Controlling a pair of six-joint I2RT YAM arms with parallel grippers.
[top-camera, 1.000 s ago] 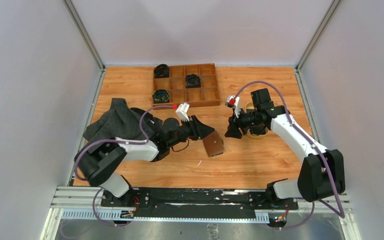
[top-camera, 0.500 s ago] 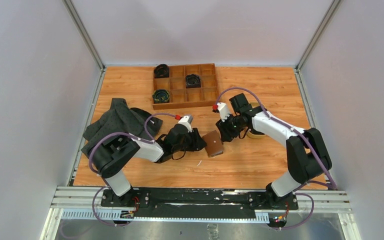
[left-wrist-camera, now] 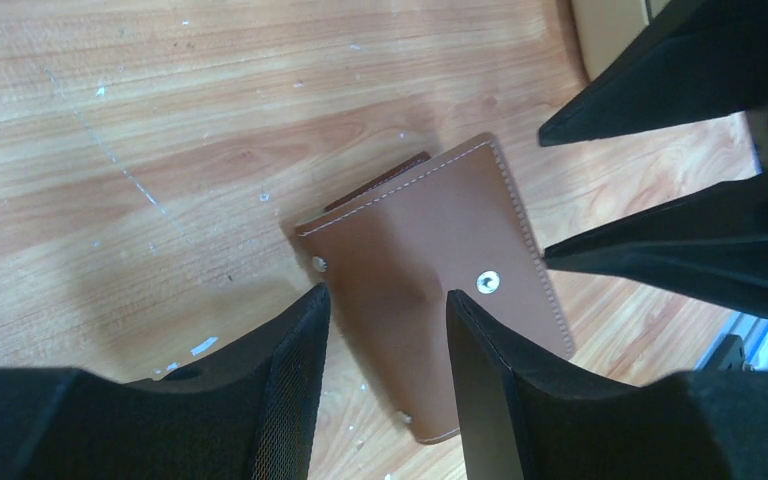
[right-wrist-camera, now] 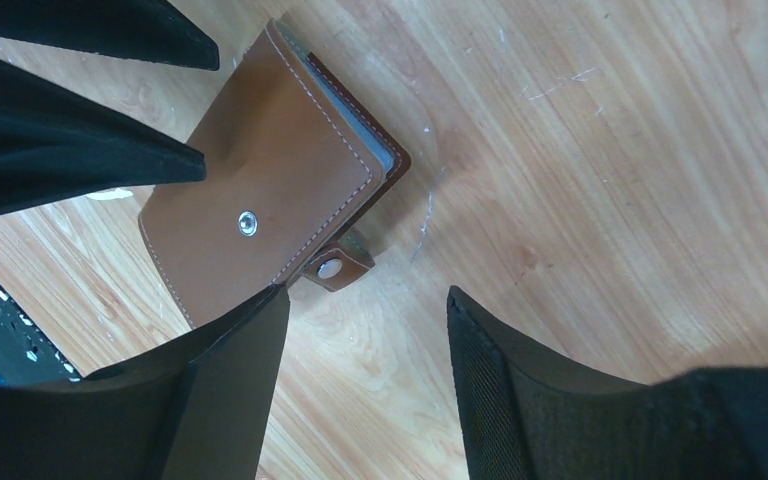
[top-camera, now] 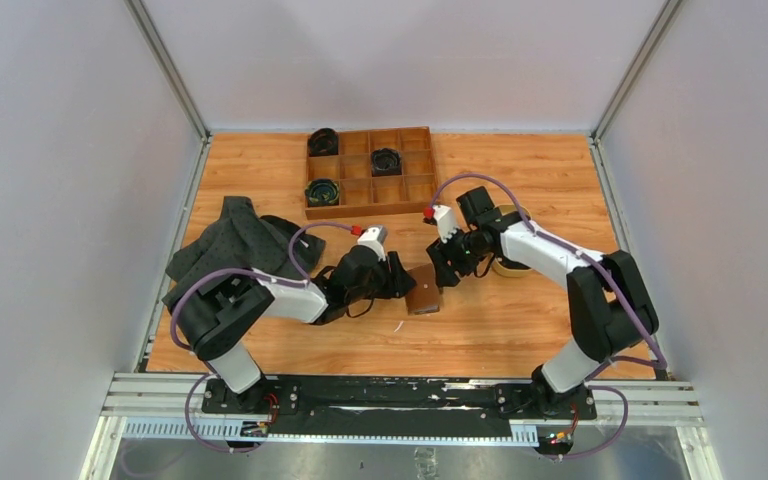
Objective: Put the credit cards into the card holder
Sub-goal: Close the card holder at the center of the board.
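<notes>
The card holder (top-camera: 425,292) is a brown leather wallet, folded shut and lying flat on the wooden table between my two grippers. It shows in the left wrist view (left-wrist-camera: 430,260) with its round snap stud up. In the right wrist view (right-wrist-camera: 260,190) a pale blue sleeve edge and a small snap tab (right-wrist-camera: 331,268) show. My left gripper (top-camera: 403,284) is open, its fingers (left-wrist-camera: 295,370) straddling the wallet's near corner. My right gripper (top-camera: 445,274) is open over the wallet's other edge, one fingertip (right-wrist-camera: 272,300) above it. No credit cards are in view.
A brown wooden compartment tray (top-camera: 408,192) with black coiled items stands at the back. A dark grey cloth (top-camera: 235,245) lies at the left. A tan oval dish (top-camera: 510,267) sits behind my right arm, close to the wallet.
My right gripper has swung left and down to the wallet's right edge. My left arm has drawn in and lowered, with the wallet now flat on the table and shifted slightly left.
</notes>
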